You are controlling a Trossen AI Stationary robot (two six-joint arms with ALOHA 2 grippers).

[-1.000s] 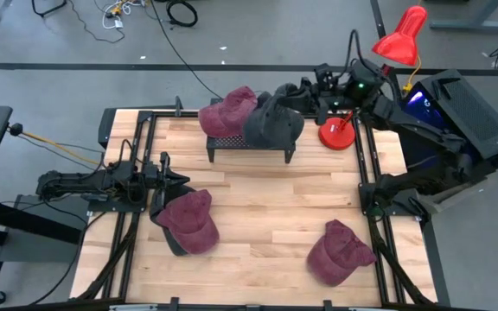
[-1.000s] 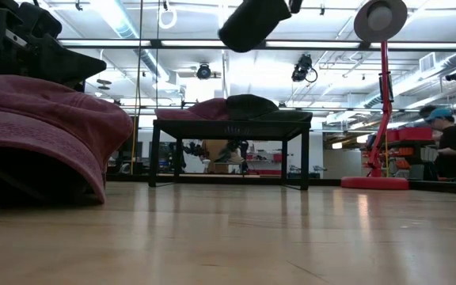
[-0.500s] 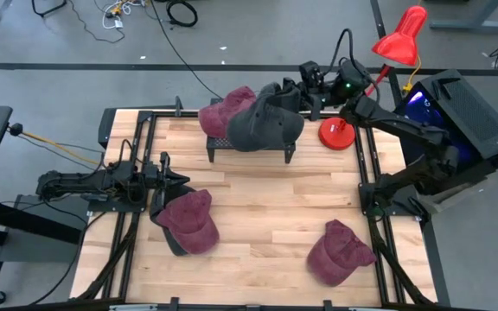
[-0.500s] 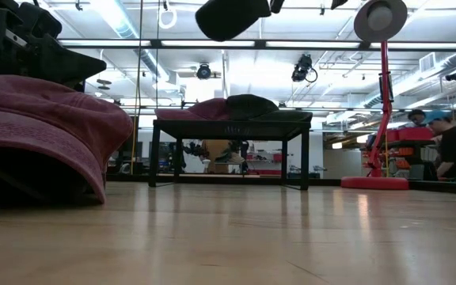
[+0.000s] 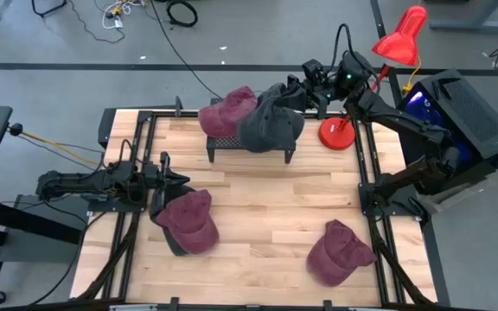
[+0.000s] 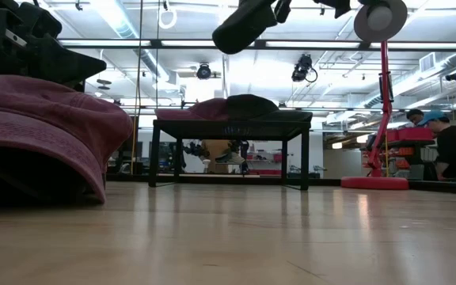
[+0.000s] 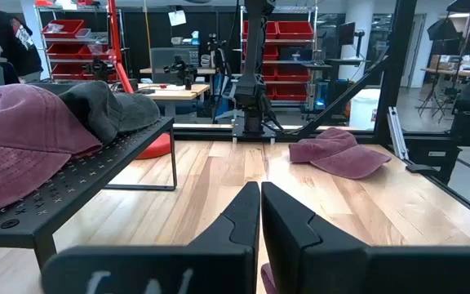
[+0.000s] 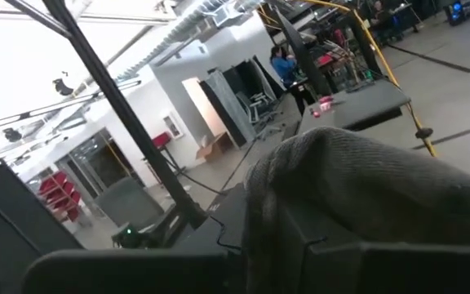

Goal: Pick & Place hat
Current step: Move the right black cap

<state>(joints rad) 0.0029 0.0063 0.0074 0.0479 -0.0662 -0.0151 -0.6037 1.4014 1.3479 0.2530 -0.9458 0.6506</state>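
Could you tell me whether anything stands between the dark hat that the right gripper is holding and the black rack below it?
Nothing visible stands between; the dark hat hangs clear above the black rack, where a maroon hat and another dark hat already lie.

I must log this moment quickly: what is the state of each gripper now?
Left gripper: closed, holding nothing, above a maroon hat.
Right gripper: closed on the dark grey hat, held up above the black rack.
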